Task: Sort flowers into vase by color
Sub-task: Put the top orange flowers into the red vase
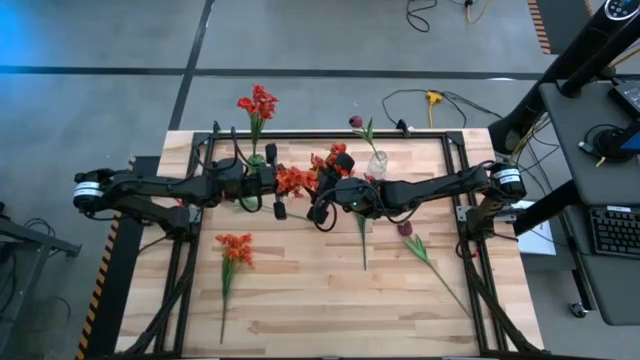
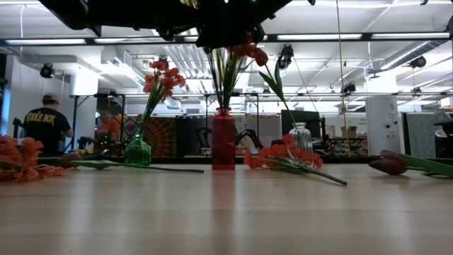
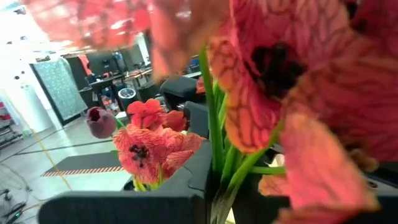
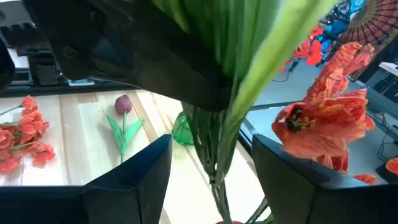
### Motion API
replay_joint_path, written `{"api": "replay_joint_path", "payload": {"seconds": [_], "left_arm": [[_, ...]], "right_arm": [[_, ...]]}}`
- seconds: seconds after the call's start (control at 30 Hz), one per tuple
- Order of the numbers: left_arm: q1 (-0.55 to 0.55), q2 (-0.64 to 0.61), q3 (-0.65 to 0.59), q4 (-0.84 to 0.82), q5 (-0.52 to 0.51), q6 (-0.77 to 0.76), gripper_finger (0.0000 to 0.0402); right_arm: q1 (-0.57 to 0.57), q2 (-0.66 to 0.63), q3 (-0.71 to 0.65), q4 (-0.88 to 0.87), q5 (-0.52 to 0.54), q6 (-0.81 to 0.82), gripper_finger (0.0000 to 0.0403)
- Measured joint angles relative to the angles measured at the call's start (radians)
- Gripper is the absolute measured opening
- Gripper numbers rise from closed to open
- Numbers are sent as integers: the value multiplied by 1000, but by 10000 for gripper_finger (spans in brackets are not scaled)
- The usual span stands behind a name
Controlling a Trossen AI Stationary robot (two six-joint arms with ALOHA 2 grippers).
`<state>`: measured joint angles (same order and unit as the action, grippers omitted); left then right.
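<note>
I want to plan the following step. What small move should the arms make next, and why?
Probably the right pincer should open wider and back off. Its fingers stand apart around the green stems above the red vase, while the left pincer is shut at the same orange-red bunch, so the left one seems to hold it.

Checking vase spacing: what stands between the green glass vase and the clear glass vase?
Low view: the red glass vase stands between the green and clear ones.
</note>
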<state>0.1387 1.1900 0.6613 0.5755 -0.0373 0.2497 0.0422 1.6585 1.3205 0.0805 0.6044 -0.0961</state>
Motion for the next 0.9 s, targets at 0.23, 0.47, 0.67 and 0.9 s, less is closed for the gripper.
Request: {"api": "replay_joint_path", "payload": {"seconds": [0.23, 0.47, 0.67, 0.9], "left_arm": [[1, 0, 0, -15, -6, 3, 13], [1, -2, 0, -17, -7, 2, 12], [1, -2, 0, -16, -7, 2, 12], [1, -2, 0, -16, -7, 2, 12]], "right_arm": [[5, -2, 18, -27, 0, 1, 238], [24, -3, 74, -129, -1, 30, 244], [32, -3, 81, -144, -2, 33, 246], [32, -4, 81, -144, -2, 22, 247]]}}
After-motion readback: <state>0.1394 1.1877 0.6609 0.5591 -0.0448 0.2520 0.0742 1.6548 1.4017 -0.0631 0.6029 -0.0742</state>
